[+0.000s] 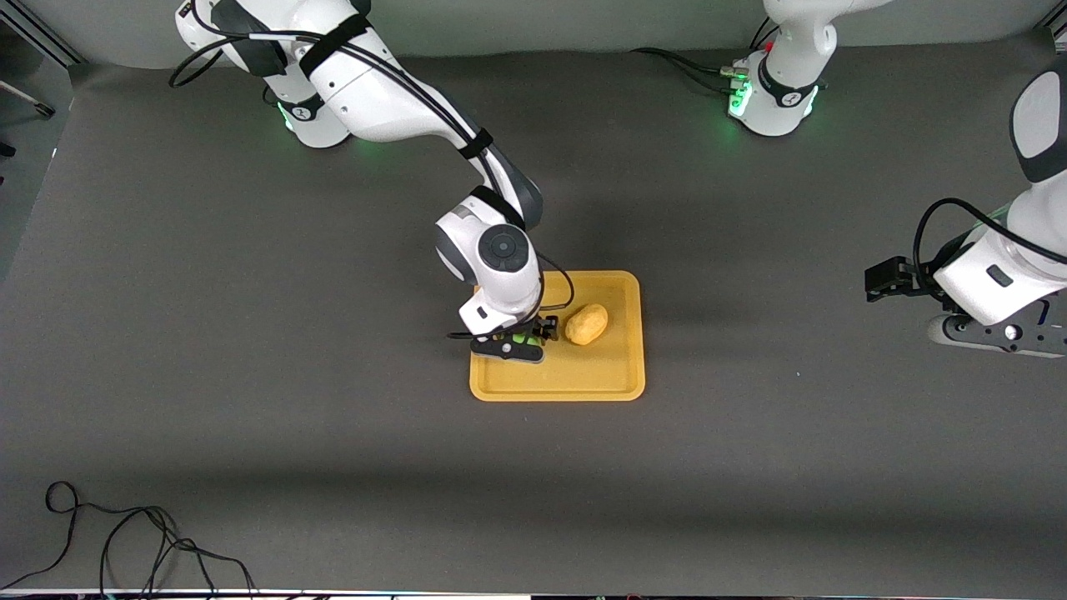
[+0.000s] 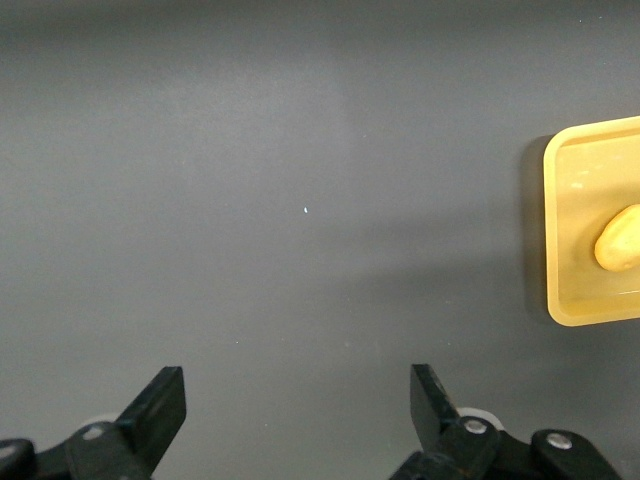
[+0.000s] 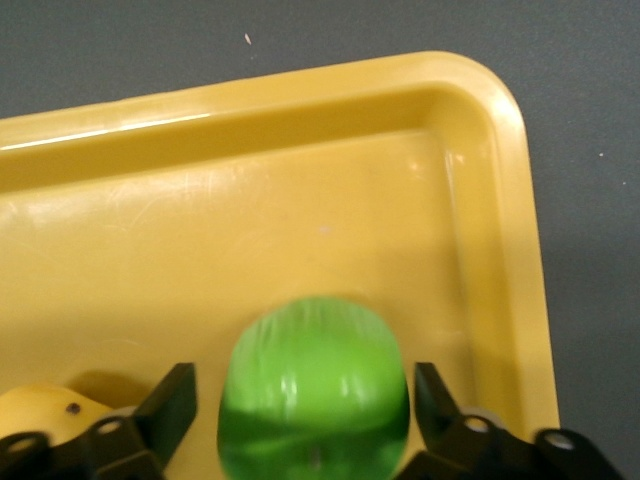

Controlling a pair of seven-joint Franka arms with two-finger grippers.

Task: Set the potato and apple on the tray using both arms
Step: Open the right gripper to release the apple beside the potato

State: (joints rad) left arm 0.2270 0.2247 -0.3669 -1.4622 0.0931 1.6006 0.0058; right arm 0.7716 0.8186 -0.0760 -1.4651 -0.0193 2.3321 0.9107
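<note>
Right gripper (image 1: 523, 341) low over the tray (image 1: 621, 287), at the end toward the right arm. Fingers (image 3: 170, 405) spread apart, one on each side of the apple (image 3: 315, 385), with small gaps showing, so not squeezing it. Apple sitting between them inside the tray, near the rim. Only a bit of green (image 1: 525, 339) peeking out under the gripper in the front view.

Potato (image 1: 587, 324) lying in the tray too, just beside the apple, toward the left arm's end. Not touching the gripper.

Tray flat on the dark grey surface (image 1: 250, 375), about in the middle.

Left gripper (image 1: 885, 277) well apart from the tray, up over bare surface at the left arm's end, waiting. Fingers (image 2: 160, 405) wide apart, holding nothing. In the left wrist view, one end of the tray (image 2: 560, 240) and part of the potato (image 2: 620, 240) showing at the edge.

Black cable (image 1: 125, 542) looping on the surface, close to the front camera, at the right arm's end.
</note>
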